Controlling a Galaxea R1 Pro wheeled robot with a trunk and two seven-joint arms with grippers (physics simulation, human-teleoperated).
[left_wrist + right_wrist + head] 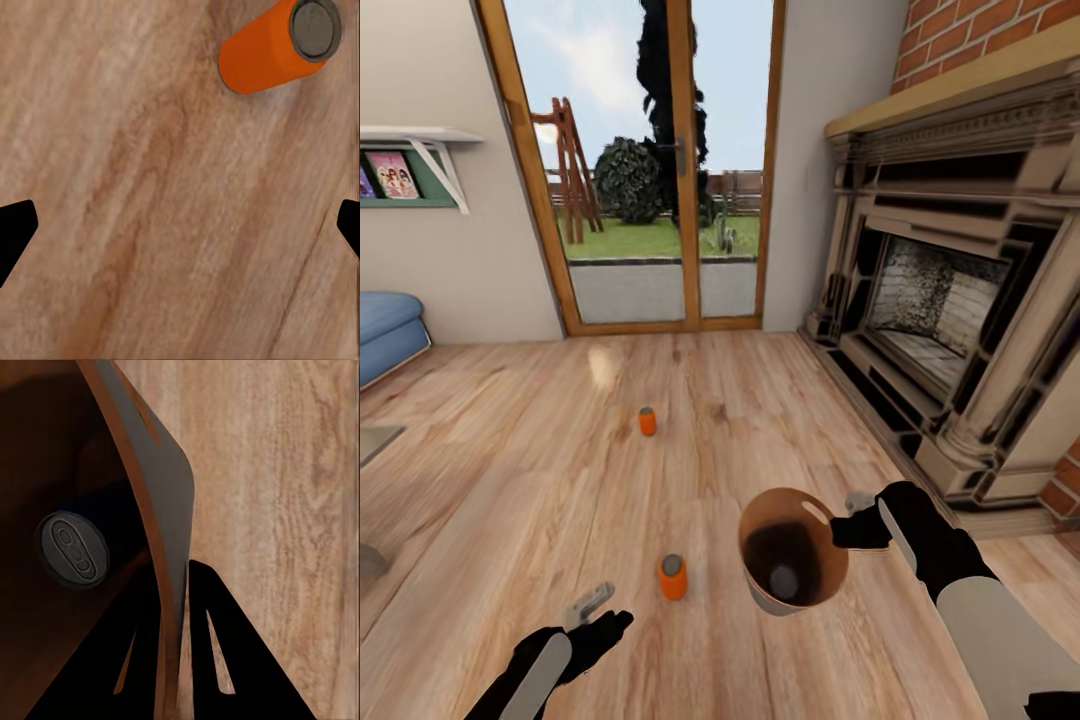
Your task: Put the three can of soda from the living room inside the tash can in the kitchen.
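My right gripper (846, 520) is shut on the rim of the trash can (764, 528), holding it tilted above the wood floor, tan inside facing me. In the right wrist view its wall (161, 495) is clamped between my fingers (217, 649). A dark can with a silver top (784, 580) (73, 549) lies inside. One orange can (673, 577) stands on the floor just left of the bin. A second orange can (647, 421) stands farther off toward the glass doors. My left gripper (600, 612) (180, 232) hangs open over bare floor, the near orange can (274, 45) off to its side.
The brick and carved-stone fireplace (950, 310) runs along the right. Wood-framed glass doors (660, 170) stand ahead, a blue sofa (385, 335) sits at the left, and a wall shelf (415, 165) hangs above it. Open plank floor lies between them.
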